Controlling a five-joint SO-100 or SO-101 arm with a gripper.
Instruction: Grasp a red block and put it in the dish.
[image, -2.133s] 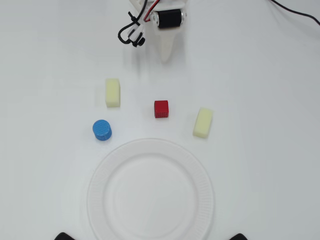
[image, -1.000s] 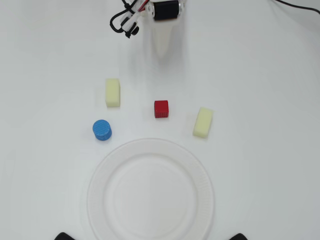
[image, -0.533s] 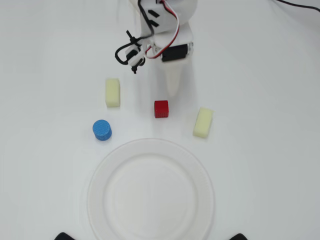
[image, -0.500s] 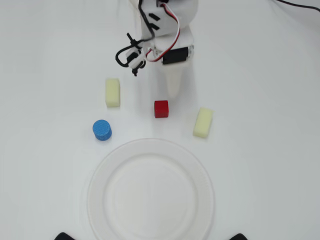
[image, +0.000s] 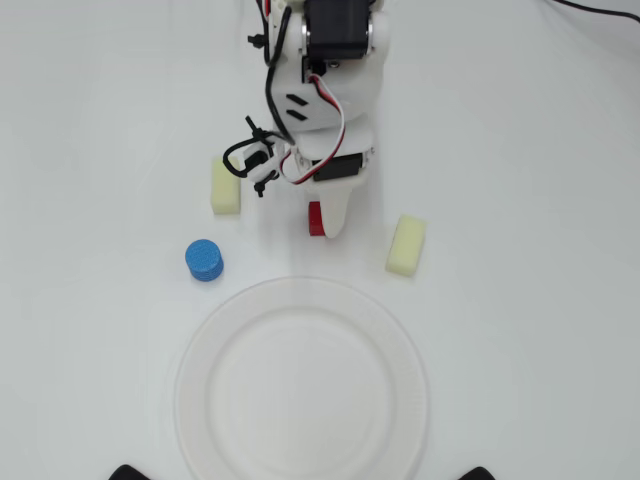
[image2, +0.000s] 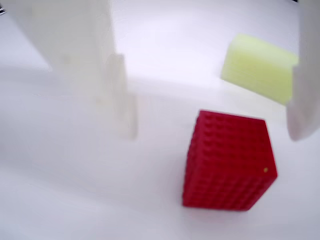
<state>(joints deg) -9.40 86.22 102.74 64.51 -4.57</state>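
Approach step, grasp not yet made. My gripper (image2: 210, 125) stands with jaws apart, straddling the red block (image2: 227, 162), which sits on the table between them, nearer the right-hand finger in the wrist view. Next, I judge: centre, lower, close, then carry to the dish (image: 300, 470), near and empty. Count: one red block, one blue cylinder (image: 204, 260), two yellow blocks (image: 225, 187) (image: 407, 245).

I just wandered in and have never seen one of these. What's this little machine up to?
A small white robot arm is reaching down over a red block on the table. Its hand is open, one finger on each side of the block, not gripping it yet. The white paper dish in front of it sits empty. Two pale yellow blocks and a blue cylinder lie nearby, untouched.
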